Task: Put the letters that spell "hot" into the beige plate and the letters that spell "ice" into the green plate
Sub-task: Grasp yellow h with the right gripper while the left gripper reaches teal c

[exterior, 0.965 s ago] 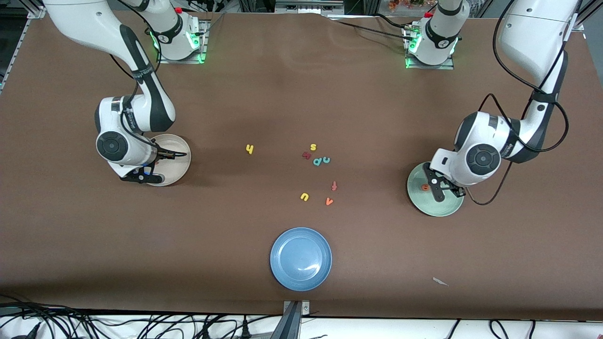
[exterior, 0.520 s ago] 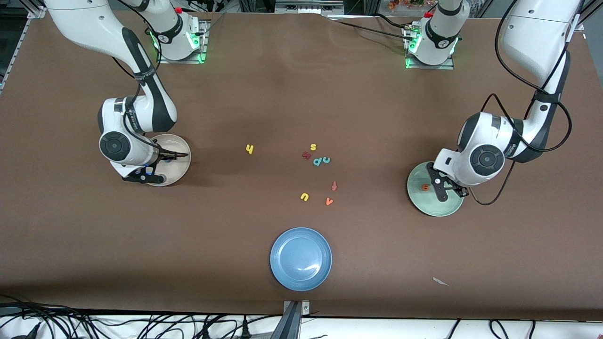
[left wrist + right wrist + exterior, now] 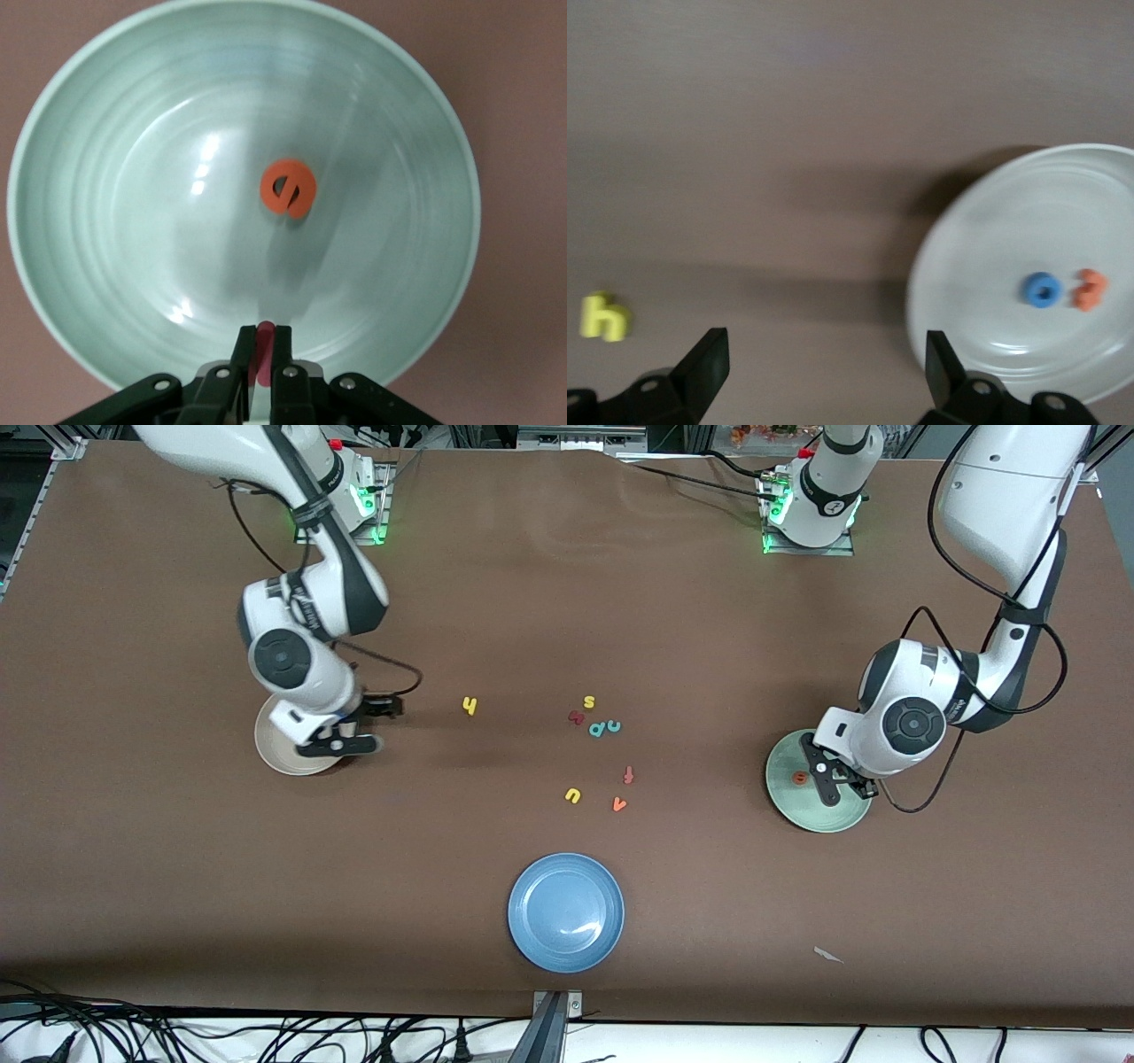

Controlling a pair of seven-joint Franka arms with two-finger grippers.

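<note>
Beige plate [image 3: 1028, 266]: blue o [image 3: 1042, 289], orange t [image 3: 1090, 290]; right jaws released. Left jaws grasp red i [image 3: 263, 350].

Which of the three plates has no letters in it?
The round blue plate, nearest the front camera. The cream-beige plate holds a blue o and an orange t; the pale green plate holds an orange e.

L gripper [image 3: 262, 350] pinching red i [image 3: 264, 354] over green plate [image 3: 106, 177]

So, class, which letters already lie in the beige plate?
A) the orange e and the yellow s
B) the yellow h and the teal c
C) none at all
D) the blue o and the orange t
D: the right wrist view shows the blue o and the orange t side by side in the beige plate.
</note>
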